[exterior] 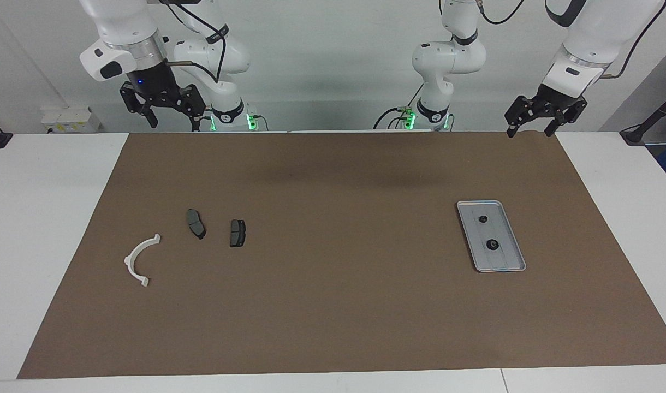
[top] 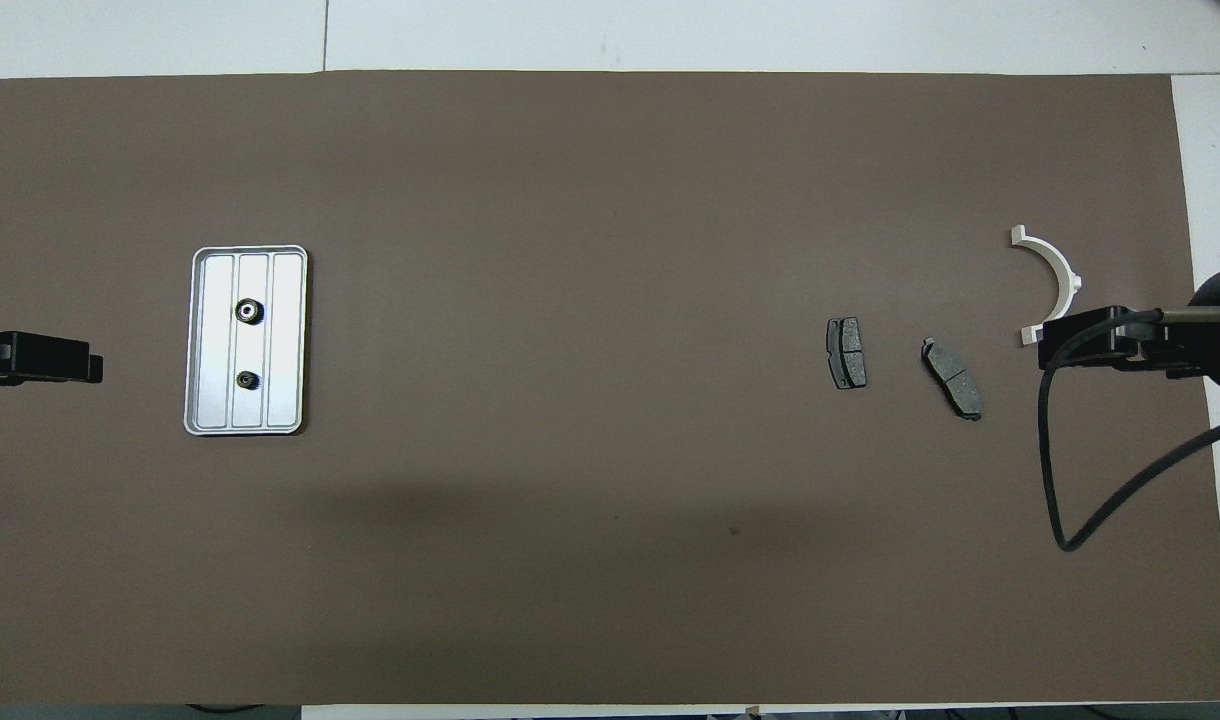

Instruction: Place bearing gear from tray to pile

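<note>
On tray [exterior: 512, 261], two bearing gears [exterior: 492, 244] lying apart, left tool [exterior: 531, 130] fingers spread, raised over tabletop edge, right tool [exterior: 172, 116] likewise spread, both empty

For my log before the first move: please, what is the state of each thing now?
Tray: flat on the mat, holding both gears.
Larger gear: lying in the tray.
Smaller gear: lying in the tray.
Pile: parts lying apart, no gear.
Left gripper: open, raised, empty.
Right gripper: open, raised, empty.
</note>
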Robot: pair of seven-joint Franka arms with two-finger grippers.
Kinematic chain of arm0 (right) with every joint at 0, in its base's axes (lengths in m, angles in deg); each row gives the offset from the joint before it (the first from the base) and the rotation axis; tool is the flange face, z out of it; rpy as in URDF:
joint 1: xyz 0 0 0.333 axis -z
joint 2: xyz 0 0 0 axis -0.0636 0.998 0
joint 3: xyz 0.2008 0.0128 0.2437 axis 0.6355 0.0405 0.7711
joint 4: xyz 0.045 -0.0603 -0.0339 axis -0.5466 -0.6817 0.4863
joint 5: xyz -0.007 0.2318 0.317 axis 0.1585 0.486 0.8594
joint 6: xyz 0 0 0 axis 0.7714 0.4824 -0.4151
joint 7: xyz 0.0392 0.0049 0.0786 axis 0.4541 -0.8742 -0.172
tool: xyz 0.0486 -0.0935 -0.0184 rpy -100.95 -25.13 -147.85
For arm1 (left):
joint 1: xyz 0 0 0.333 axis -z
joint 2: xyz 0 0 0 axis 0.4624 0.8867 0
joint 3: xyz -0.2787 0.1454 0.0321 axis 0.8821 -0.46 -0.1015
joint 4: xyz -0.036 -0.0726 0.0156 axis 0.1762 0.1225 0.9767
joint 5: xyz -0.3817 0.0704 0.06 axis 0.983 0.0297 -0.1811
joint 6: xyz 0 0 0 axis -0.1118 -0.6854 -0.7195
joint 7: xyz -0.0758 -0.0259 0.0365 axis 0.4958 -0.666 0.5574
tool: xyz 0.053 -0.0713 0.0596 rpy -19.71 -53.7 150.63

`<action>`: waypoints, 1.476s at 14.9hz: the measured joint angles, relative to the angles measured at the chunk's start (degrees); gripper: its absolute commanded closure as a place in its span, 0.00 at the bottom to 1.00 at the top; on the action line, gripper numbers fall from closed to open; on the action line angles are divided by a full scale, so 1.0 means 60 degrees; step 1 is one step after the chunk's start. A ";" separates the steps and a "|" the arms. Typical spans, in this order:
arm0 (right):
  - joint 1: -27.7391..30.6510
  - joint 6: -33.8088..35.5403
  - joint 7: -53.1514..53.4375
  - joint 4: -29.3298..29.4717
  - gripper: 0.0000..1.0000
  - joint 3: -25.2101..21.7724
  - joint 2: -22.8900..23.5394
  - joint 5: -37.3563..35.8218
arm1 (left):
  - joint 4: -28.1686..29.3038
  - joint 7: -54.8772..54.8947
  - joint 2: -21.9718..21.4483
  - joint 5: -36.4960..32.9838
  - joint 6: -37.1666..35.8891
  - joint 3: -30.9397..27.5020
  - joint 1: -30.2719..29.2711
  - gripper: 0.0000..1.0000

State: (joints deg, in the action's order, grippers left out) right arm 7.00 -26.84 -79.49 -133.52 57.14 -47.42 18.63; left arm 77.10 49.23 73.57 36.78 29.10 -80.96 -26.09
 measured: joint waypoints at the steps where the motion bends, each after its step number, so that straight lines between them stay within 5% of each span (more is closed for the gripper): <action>1: 0.0000 0.0000 0.0000 0.0000 0.00 0.0000 0.0000 0.0000 | 0.0495 0.0107 -0.0033 0.0000 0.0517 -0.0001 -0.0095 0.05; 5: 0.0000 0.0000 0.0000 0.0000 0.00 0.0000 0.0000 0.0000 | 0.2212 0.0371 0.0269 0.0000 0.2679 -0.0009 -0.0281 0.04; 13: 0.0000 0.0000 0.0000 0.0000 0.00 0.0000 0.0000 0.0000 | 0.3475 0.0389 0.1574 0.0000 0.5387 0.0014 -0.0282 0.04; 22: 0.0000 0.0000 0.0000 0.0000 0.00 0.0000 0.0000 0.0000 | 0.3868 0.0390 0.2520 0.0000 0.6307 0.0111 -0.0273 0.04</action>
State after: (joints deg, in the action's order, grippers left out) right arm 7.00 -26.84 -79.49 -133.52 57.14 -47.42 18.63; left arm 100.31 51.57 88.69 36.78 66.94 -80.29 -27.73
